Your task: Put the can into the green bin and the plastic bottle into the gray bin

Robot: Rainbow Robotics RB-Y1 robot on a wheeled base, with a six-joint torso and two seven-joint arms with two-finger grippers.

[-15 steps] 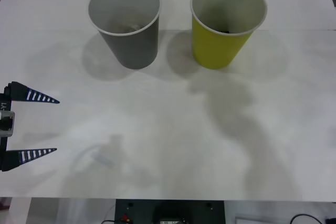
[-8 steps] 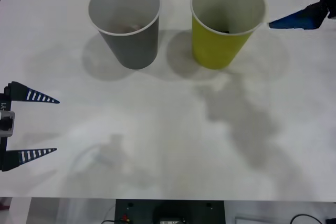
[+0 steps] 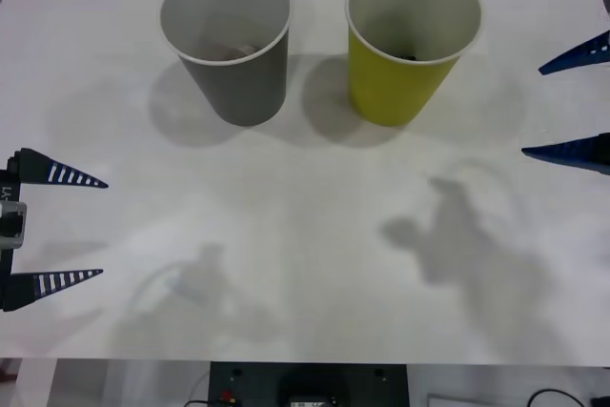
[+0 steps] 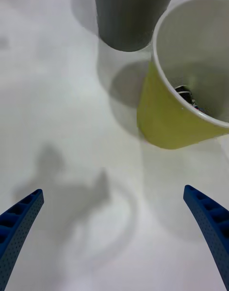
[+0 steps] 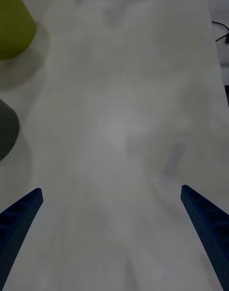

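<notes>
You have the gray bin (image 3: 227, 40) left of the green bin (image 3: 412, 37), both upright; left gripper (image 3: 71, 228) and right gripper (image 3: 572, 102) spread at table (image 3: 305, 235) edges.

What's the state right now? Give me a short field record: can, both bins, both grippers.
can: dark object lying at the bottom inside the green bin
green bin: upright on the table, to the right of the gray bin
gray bin: upright, something pale inside, cannot identify it
right gripper: open, empty, at the table's right edge, clear of the green bin
left gripper: open, empty, parked at the left edge
</notes>
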